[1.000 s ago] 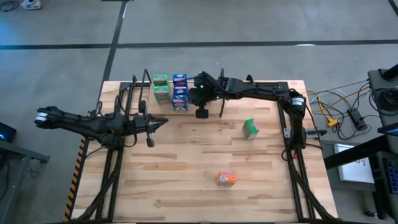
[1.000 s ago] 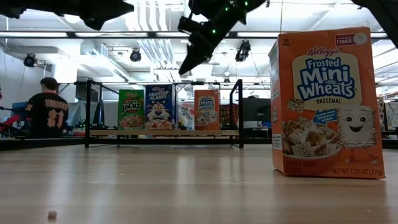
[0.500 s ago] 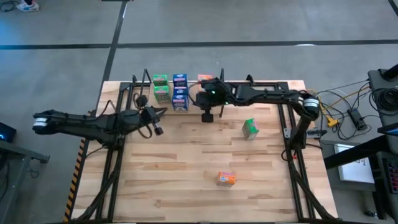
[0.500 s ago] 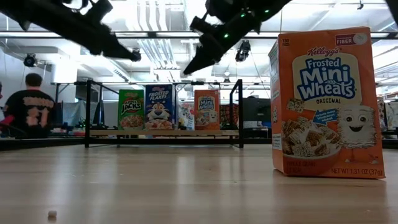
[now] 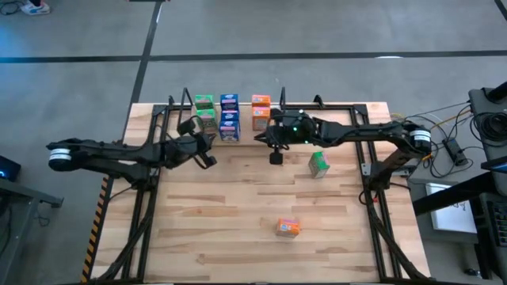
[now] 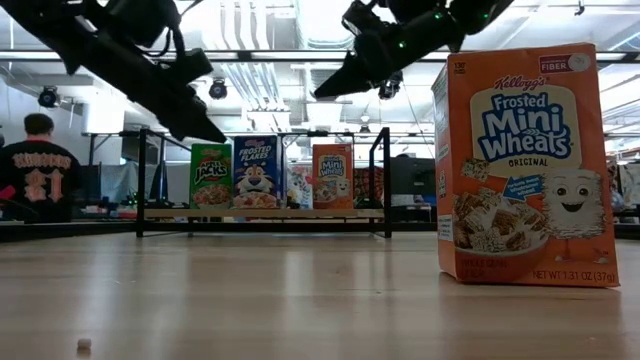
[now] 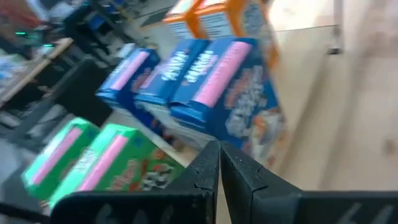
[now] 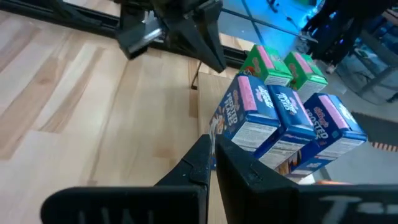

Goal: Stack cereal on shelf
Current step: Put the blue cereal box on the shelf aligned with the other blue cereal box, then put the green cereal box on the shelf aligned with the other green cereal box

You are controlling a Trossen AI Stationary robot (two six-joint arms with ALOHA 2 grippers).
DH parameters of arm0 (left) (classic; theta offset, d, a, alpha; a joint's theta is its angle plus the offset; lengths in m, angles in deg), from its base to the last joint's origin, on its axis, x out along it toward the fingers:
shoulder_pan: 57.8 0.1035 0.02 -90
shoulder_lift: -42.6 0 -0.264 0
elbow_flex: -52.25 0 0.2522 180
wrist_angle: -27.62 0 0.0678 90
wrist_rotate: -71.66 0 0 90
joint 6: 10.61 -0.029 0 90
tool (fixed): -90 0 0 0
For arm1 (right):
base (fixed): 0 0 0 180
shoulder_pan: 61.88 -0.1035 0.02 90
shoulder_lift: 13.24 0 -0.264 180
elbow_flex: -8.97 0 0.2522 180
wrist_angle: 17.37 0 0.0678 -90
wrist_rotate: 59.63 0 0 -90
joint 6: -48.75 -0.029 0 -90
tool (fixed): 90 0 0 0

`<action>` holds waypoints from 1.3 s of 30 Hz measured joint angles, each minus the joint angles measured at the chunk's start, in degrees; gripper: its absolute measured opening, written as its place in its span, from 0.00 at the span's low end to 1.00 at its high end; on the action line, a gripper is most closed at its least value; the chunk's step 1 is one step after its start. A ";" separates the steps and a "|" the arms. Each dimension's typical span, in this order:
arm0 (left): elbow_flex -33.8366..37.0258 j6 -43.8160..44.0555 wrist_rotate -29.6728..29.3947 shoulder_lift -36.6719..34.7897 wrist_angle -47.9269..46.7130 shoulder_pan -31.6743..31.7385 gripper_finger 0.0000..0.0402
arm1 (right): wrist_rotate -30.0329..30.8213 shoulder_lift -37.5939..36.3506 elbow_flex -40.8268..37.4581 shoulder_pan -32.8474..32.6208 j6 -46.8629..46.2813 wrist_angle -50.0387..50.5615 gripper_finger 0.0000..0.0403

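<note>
The right gripper (image 5: 275, 157) is held above the table (image 5: 238, 229), just in front of the shelf (image 6: 265, 213), with its fingers (image 8: 205, 163) pressed together and nothing between them. The left gripper (image 5: 207, 160) is held in the air near the shelf's left end, its fingers (image 7: 214, 168) likewise closed and empty. On the shelf, green boxes (image 5: 204, 112), blue boxes (image 5: 229, 117) and orange boxes (image 5: 261, 111) are seen standing in rows side by side, the green at the left, the orange at the right. Off the shelf, a green box (image 5: 318, 164) is seen on the table near the right gripper, and an orange box (image 5: 288, 228) is seen well apart from it, toward the table's front edge. A person (image 6: 38, 170) in a dark shirt is seen in the room behind.
</note>
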 joint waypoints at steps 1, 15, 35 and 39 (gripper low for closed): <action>0.00 0.00 -1.58 0.57 0.59 0.00 0.00 | 0.02 -0.56 -0.92 0.00 -0.26 -0.60 0.03; 0.00 1.54 -4.11 6.54 6.40 0.46 0.00 | 0.44 -1.76 -4.48 -0.77 -3.60 -1.83 0.03; -1.86 4.10 -4.27 7.05 3.98 0.27 0.00 | 0.50 -1.76 -4.49 -1.15 -7.09 -1.53 0.03; -1.86 3.55 -3.34 3.90 2.91 -0.34 0.00 | 0.48 -2.25 -4.27 -1.14 -11.59 -0.09 0.03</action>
